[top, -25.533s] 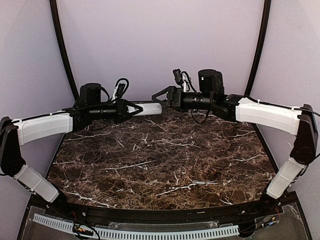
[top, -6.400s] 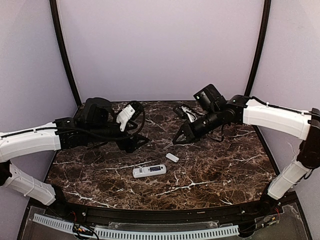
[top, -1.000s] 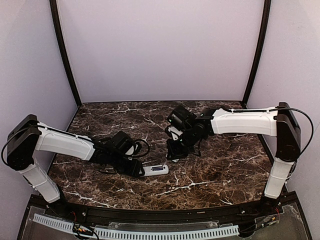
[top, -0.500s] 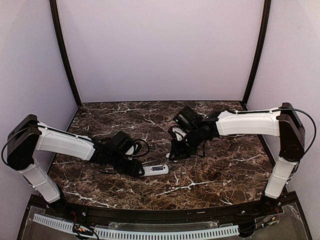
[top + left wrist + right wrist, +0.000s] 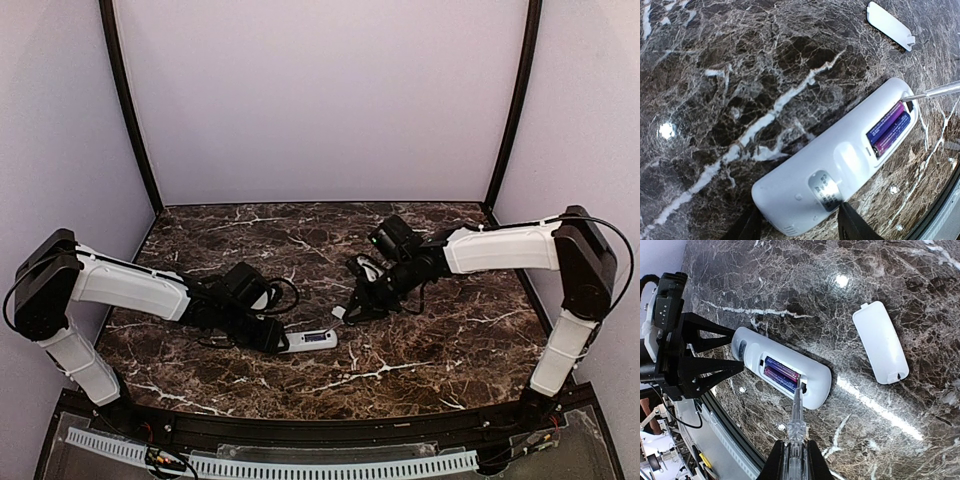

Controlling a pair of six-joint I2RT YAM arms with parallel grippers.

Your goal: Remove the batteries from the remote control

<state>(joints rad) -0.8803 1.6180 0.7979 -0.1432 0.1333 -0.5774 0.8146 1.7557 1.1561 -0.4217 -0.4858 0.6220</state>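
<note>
The white remote control (image 5: 805, 185) lies back-up on the marble table, its battery bay open. Two blue-purple batteries (image 5: 888, 129) sit side by side in the bay. My left gripper (image 5: 799, 226) is part open around the remote's label end, one black finger on each long side. My right gripper (image 5: 794, 456) is shut on a clear-handled screwdriver (image 5: 796, 427). Its metal tip rests at the bay's end next to the batteries (image 5: 781, 374), at the remote's (image 5: 817, 382) far end. In the top view the left gripper (image 5: 274, 340) and right gripper (image 5: 357, 306) flank the remote (image 5: 310, 340).
The small white battery cover (image 5: 880, 342) lies flat on the marble beyond the remote, apart from it; it also shows in the left wrist view (image 5: 888, 25). The table's black front rim (image 5: 330, 425) runs in front of the remote.
The right arm's wrist has come down and its gripper has tilted, bringing the screwdriver tip to the remote's open end. The left arm and remote have also come down.
</note>
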